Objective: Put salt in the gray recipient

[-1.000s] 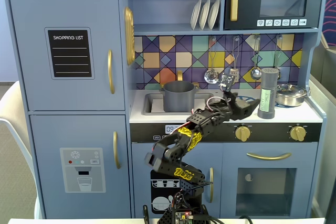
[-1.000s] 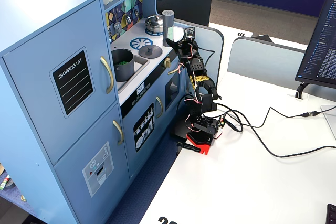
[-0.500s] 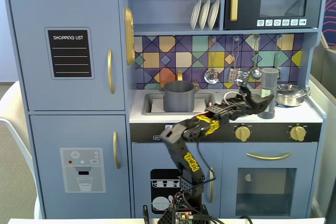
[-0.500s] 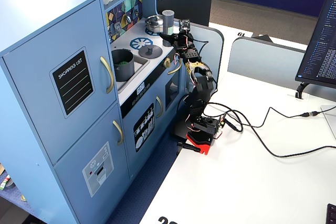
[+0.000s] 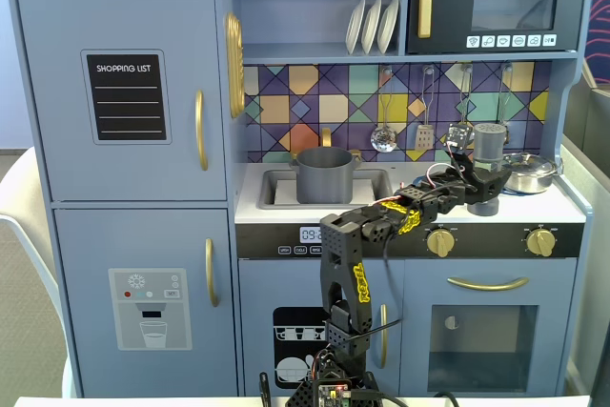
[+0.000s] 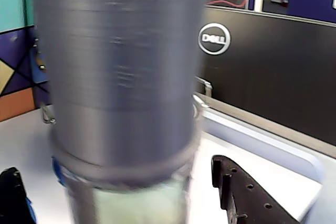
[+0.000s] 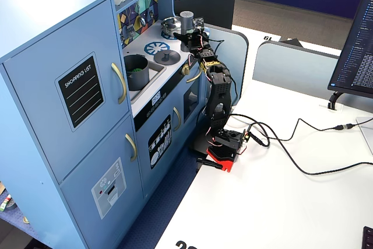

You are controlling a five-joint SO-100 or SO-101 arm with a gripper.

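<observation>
Hard to make out in the wrist view: the salt shaker [image 6: 123,77] fills most of the frame, blurred, top perforations barely visible, pale green label cut off at the bottom edge. Black gripper fingers [image 6: 247,198] showing on either side at the lower corners. Seen in a fixed view as open around the salt shaker [image 5: 489,143], gripper [image 5: 481,199] low on its body, shaker upright and standing on the right end of the stove top. Just right of it, a shiny steel pan [image 5: 530,172], partly hidden behind. Well to the left, the gray pot [image 5: 326,174] standing in the sink. In the other fixed view, a flat gray lid [image 7: 166,57] on the burner between pot [image 7: 136,72] and shaker [image 7: 186,23]. Blue toy kitchen [image 5: 124,140] against a white desk [image 7: 280,202]; Dell monitor [image 6: 252,72] behind, cables trailing across the desk.
</observation>
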